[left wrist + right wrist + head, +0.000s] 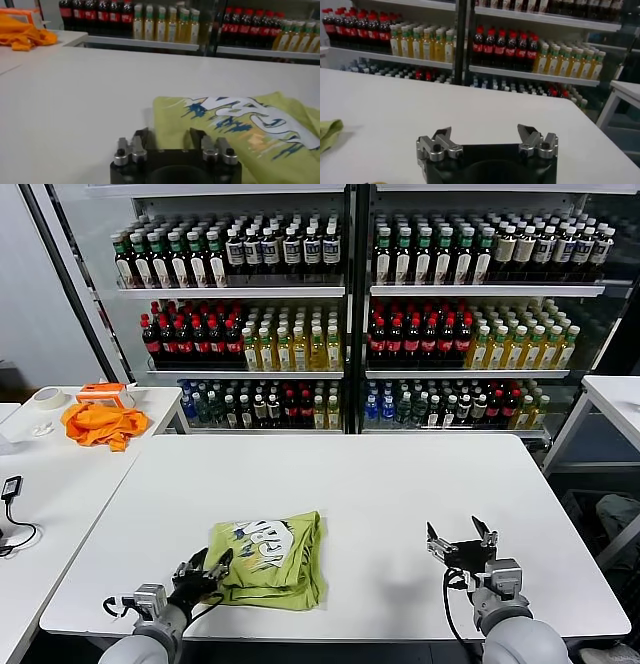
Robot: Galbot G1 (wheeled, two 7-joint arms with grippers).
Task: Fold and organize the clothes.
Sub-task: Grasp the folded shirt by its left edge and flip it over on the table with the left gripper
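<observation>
Left gripper [210, 564] is sitting low at the near edge of the white table [400, 484], fingers spread apart with the shirt's left edge between them. Extending past its fingertips, slightly toward the robot's right, is the lime-green T-shirt [270, 559], folded into a rough square with the white and blue print facing up. The wrist cam shows the gripper [167, 141] straddling the shirt's [240, 130] left edge; I can't tell if it touches. Right gripper [460, 542] hovers well off to the shirt's right, also spread wide and holding nothing. An orange cloth [102, 424] lies on the side table [50, 484], far from both.
</observation>
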